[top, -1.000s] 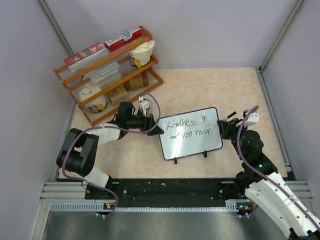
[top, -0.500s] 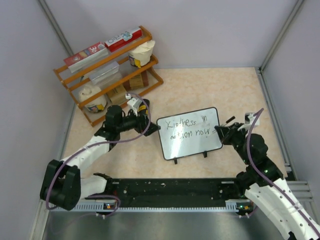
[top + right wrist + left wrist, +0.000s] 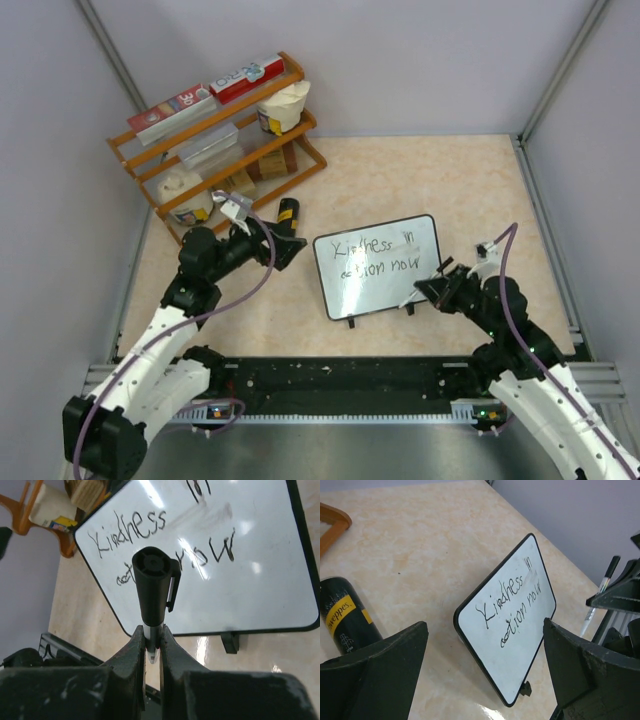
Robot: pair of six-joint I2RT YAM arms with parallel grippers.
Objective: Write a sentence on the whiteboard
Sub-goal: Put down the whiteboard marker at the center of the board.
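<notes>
Bright light, glare on whiteboard (image 3: 260, 595)

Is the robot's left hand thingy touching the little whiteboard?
Apart. In the top view, a strip of bare table shows between the open left end effector and the left edge of the whiteboard.

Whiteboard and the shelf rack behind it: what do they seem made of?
The whiteboard: glossy white coated surface, probably melamine or painted steel, given the light glare; its thin black frame looks plastic. The rack: orange-brown varnished wood, judging by its colour and sheen.
</notes>
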